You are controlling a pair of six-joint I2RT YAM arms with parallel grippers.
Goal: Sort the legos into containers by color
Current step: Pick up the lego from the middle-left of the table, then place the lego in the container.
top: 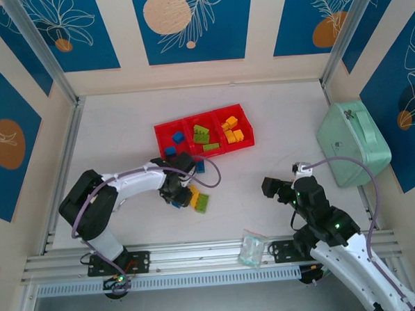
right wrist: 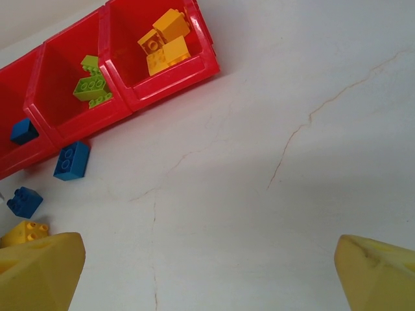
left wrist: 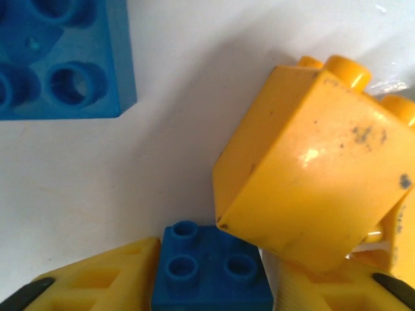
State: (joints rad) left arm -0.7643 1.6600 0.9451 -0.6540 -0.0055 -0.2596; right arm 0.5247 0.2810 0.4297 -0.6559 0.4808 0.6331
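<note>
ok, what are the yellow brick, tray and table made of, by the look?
Yellow brick: moulded hard plastic, with a glossy highlight and dark scuffs.
Tray: red plastic, with thin, smooth, shiny walls.
Table: matte white with hairline cracks, so probably a painted or coated board. The base material is unclear.

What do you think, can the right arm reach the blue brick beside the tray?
Probably yes: the open right gripper has bare table between it and the blue brick, though the left arm sits close by.
</note>
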